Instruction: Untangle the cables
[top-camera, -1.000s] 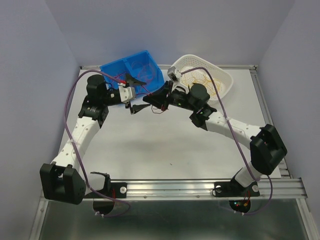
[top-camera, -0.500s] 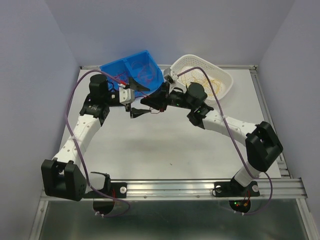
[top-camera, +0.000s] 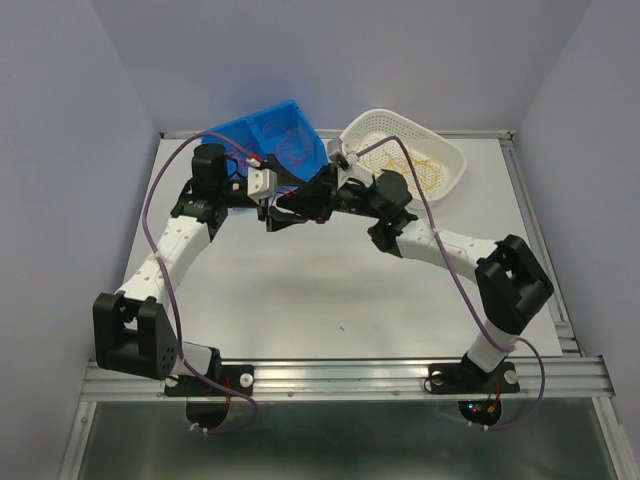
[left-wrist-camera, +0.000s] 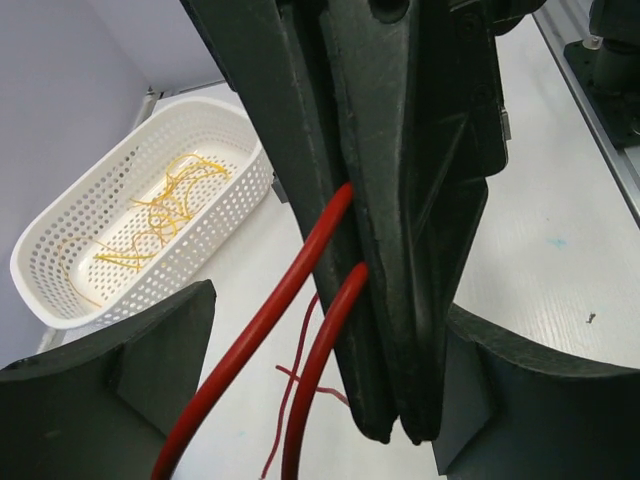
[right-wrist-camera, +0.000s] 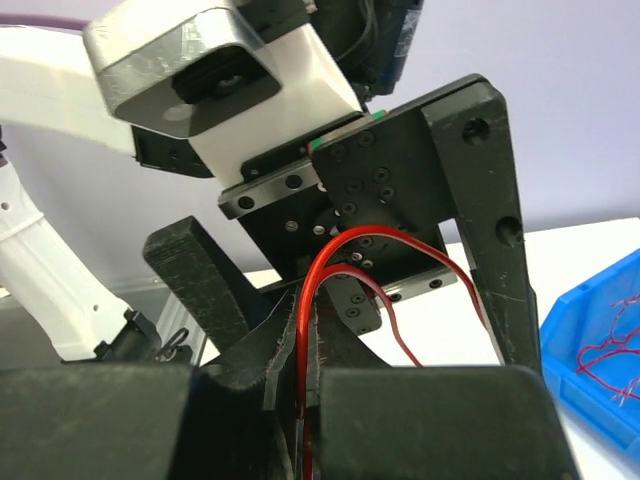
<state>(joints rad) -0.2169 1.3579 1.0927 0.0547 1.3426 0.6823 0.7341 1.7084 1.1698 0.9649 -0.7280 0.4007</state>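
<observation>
Just in front of the blue bin (top-camera: 290, 125), which is holding loose red strands (right-wrist-camera: 610, 350), my left gripper (top-camera: 275, 200) is standing with fingers spread wide. It is straddling the right gripper (left-wrist-camera: 395, 425), which is pinching a looped red cable (left-wrist-camera: 300, 290) between closed fingers. Further right, yellow cables (left-wrist-camera: 165, 215) are lying in the white basket (top-camera: 450, 160). I am judging the risk thus: left fingers closing here could be clamping the other gripper instead of the cable, or pulling the loop tighter. I am reading no brand, label or lettering anywhere.
</observation>
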